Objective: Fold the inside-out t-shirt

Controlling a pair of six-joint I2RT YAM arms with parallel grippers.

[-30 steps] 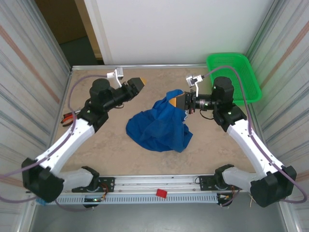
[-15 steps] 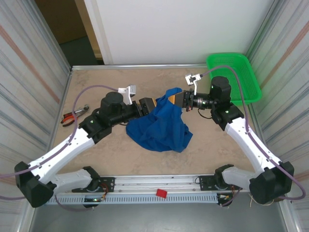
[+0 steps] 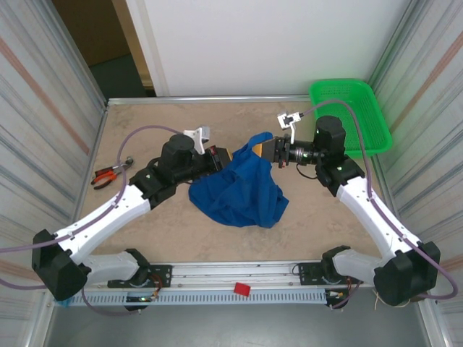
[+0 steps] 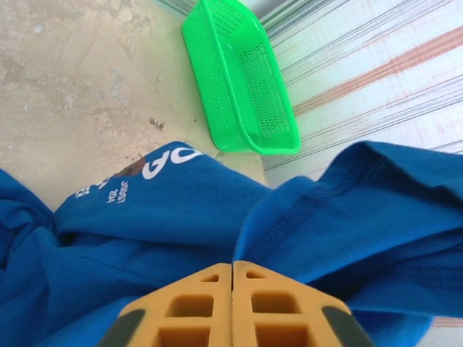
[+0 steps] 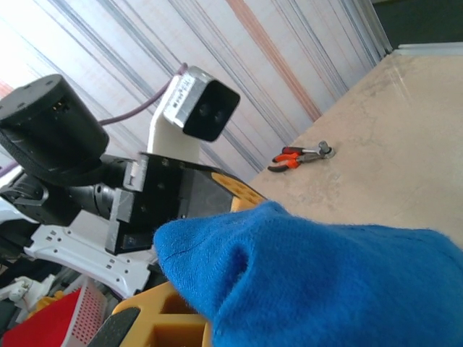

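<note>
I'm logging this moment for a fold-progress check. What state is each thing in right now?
t-shirt: crumpled in a heap, unfolded, one part raised.
left gripper: shut, tips at a hemmed edge of the t-shirt; a pinch can't be confirmed.
right gripper: shut on the t-shirt, cloth draped over it.
green basket: upright, empty.
pliers: lying flat, untouched.

- White lettering point(image 4: 172, 160) was printed on the inside-out t-shirt point(image 4: 181, 217), seen from the left wrist; its two large letters looked like an "A" and a "D", cut off by a fold.
- The smaller lines beside them were too small to read.
</note>
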